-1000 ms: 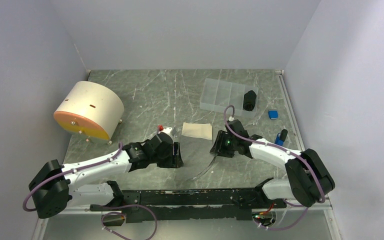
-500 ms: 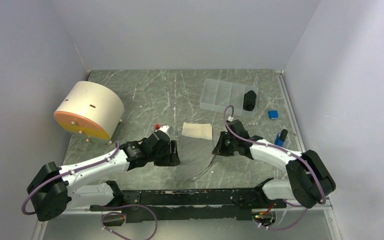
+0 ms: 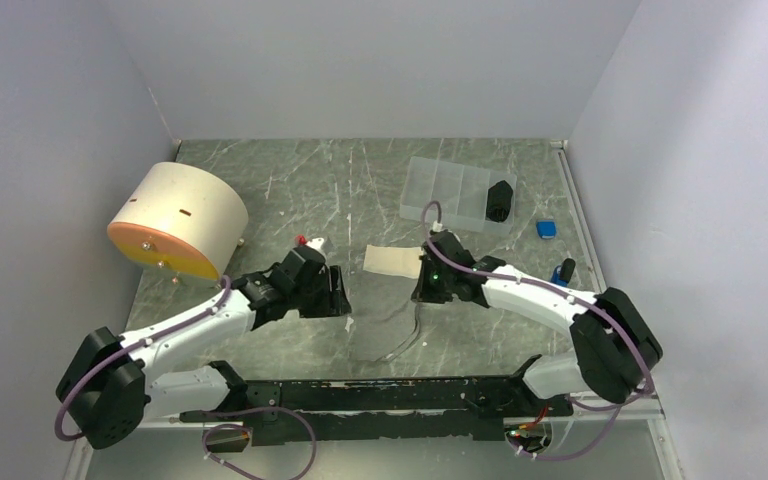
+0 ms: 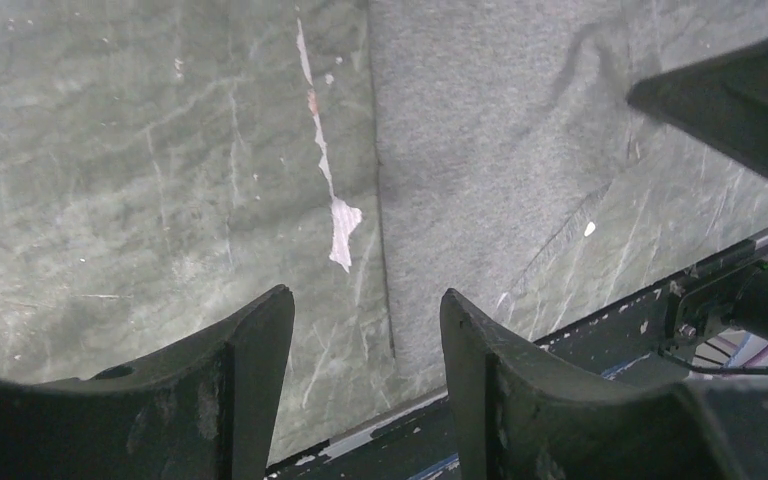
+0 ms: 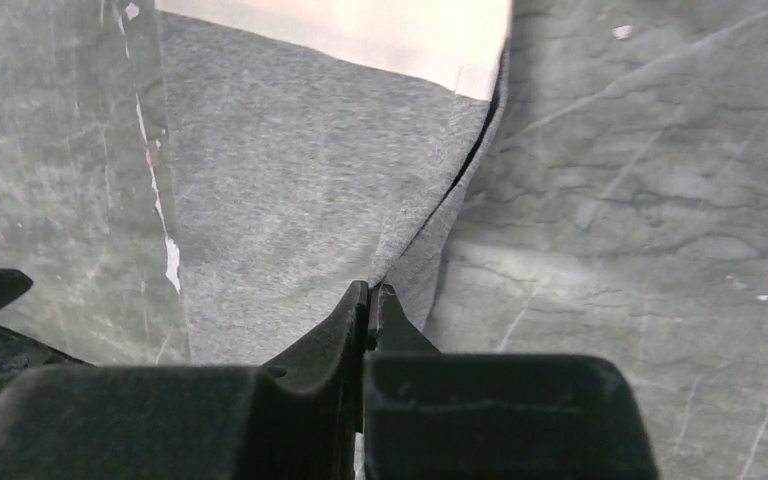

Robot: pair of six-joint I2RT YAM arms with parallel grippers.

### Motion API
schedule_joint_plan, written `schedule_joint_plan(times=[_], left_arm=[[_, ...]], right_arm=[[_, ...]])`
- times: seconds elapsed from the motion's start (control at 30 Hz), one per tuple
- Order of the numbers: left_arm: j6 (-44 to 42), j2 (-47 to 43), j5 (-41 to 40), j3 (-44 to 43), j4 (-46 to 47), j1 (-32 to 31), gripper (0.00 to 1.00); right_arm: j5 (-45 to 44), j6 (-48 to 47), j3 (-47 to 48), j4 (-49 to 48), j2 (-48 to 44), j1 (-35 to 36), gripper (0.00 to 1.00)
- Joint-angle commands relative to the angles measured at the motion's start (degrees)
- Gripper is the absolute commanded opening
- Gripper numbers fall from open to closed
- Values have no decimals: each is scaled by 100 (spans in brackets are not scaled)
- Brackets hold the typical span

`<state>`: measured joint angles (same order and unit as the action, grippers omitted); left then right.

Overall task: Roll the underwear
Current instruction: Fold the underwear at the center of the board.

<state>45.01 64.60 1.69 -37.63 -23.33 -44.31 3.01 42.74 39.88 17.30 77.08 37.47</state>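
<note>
The underwear (image 3: 385, 315) is grey cloth, nearly the colour of the table, lying flat between my two grippers. It lies in the middle of the right wrist view (image 5: 290, 200) and shows in the left wrist view (image 4: 500, 150). A cream strip (image 3: 394, 261) lies at its far end, also in the right wrist view (image 5: 360, 30). My right gripper (image 3: 423, 291) is shut on the cloth's lifted right edge (image 5: 372, 290). My left gripper (image 3: 343, 300) is open and empty, its jaws over the cloth's left edge (image 4: 365, 300), well above the table.
A cream drum with an orange face (image 3: 178, 220) stands at the left. A clear compartment box (image 3: 445, 187) with a black object (image 3: 500, 200) is at the back right. Small blue items (image 3: 546, 229) lie near the right wall. A white scrap (image 4: 342, 215) lies by the cloth's left edge.
Both grippers have moved away from the arm bases. The right gripper has shifted left and farther out with the cloth's edge pinched in it. The left gripper has moved farther out, still open.
</note>
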Motion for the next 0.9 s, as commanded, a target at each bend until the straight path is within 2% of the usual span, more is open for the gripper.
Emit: schedule_joint_plan(times=[0.0,0.1,0.17,0.33,0.5,0.6,0.7,0.87], left_arm=[[-335,172,306,-210,240,346,61],[-592,486,671,-423,570,616,63],[-822,898,848,-871,518,735,61],[-1271,1954,1131,-2183,355,740,61],[-1417,2934,1239,-3161,213,618,61],[-1382,3318,1156,-3557,39,438,60],[-1161,3432,1095,-3556,212,209,58],[-879,3252,706,-3188,440,-219,56]], right_arm=[[-939,333,429,601,229,484,0],[-1038,523,402,582,335,617,0],[-1036,559,274,423,259,605,0],[-940,433,-199,-10,-154,398,9],[-36,125,-562,-395,-483,-294,41],[708,-187,-750,-673,-757,-1063,50],[1237,-439,-649,-843,-683,-1616,51],[1624,-675,12,-1127,465,-1989,48]])
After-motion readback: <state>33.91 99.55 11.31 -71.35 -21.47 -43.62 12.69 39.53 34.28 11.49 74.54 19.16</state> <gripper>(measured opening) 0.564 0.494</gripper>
